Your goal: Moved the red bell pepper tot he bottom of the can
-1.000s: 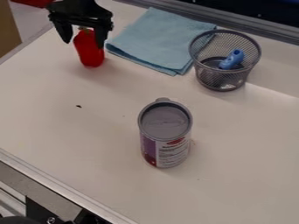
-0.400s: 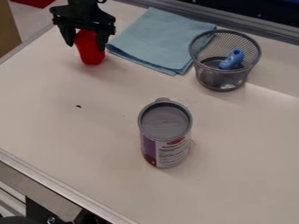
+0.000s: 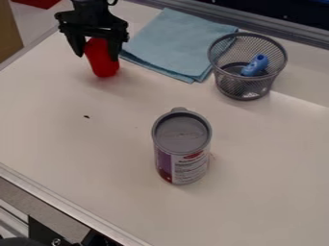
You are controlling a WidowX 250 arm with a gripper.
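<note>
The fingers [image 3: 76, 44] pinch the pepper [image 3: 103, 60]; it is better to carry it slowly, wide around the can [image 3: 183, 137].

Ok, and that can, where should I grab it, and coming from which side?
I'd grip the can on opposite sides of its body, just below the gray rim, coming down from above: it stands upright and its wall is round and straight.
</note>
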